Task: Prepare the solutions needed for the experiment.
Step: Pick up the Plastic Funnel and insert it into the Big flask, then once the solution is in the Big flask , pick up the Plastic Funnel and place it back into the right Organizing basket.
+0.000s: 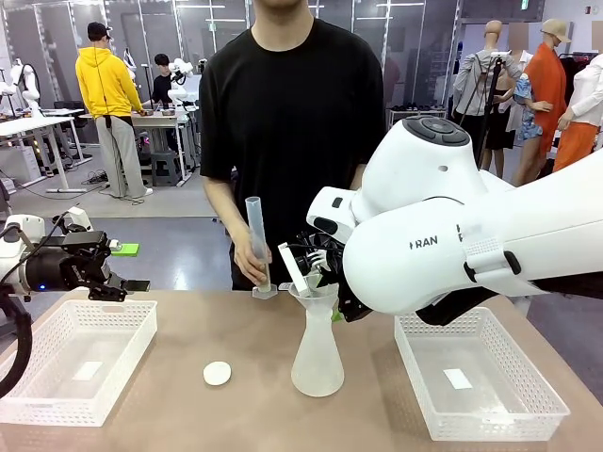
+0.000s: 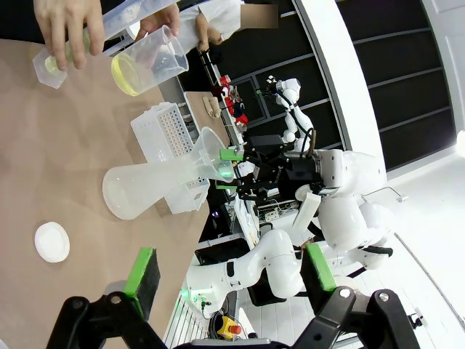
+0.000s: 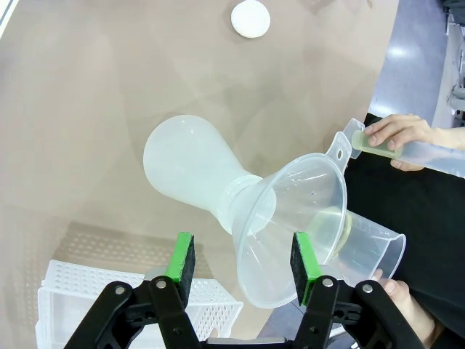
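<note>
Lying as a shallow yellow-green layer, the solutions [image 2: 131, 75] were held in a tilted beaker [image 2: 156, 54] by the person [image 1: 292, 122], upper left of the left wrist frame. From the right wrist, the beaker was seen lower right, just beyond the funnel [image 3: 290, 218] seated in the flask [image 3: 189, 171]. The right hand [image 3: 243, 262], nearer, was spread about the funnel's rim, apparently pinching nothing. The left hand [image 2: 231, 275] was spread wide, well apart.

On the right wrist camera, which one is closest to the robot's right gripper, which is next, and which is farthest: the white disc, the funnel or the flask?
Starting from the right gripper, in the right wrist view:
1. The funnel: closest, its wide rim right by the green pads.
2. The flask: next, just beyond, holding the funnel in its neck.
3. The white disc: farthest, lying on the table at the picture's top edge.
</note>
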`<state>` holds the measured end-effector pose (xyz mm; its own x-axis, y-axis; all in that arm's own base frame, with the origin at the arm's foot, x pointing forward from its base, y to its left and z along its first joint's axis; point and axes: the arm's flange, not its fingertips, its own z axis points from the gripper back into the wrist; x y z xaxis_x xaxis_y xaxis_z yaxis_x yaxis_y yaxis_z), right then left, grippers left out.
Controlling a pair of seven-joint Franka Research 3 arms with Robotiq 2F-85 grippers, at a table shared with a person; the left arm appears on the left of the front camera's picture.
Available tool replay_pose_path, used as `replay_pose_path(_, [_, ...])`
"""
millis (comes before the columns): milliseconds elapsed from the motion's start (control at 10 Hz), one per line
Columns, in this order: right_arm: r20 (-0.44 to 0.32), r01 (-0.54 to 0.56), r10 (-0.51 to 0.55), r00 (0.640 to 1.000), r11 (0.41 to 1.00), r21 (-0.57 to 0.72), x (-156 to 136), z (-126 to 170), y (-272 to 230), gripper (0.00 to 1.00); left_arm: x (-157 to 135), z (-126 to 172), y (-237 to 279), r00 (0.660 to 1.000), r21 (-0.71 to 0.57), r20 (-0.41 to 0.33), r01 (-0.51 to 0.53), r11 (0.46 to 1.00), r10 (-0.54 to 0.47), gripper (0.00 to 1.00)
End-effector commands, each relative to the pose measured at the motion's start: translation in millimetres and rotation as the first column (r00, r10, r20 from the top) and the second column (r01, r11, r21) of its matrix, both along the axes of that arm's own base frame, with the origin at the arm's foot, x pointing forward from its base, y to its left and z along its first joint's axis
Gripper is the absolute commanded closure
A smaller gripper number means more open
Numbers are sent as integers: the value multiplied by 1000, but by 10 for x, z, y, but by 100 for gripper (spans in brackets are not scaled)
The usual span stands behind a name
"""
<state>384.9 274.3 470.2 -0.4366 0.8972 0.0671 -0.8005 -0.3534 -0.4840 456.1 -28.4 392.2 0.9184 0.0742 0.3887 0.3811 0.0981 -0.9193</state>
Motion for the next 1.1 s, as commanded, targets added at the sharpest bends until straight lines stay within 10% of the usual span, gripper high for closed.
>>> replay_pose_path(0, [0,1,-1,1000,1000,1,4,3,-1,33,2,5,7,1000,0,20,-2,1000,2,0])
replay_pose_path(1000, [31,61,-61,998,998,-24,-271,192,155,33,2,5,7,1000,0,20,-2,1000,2,0])
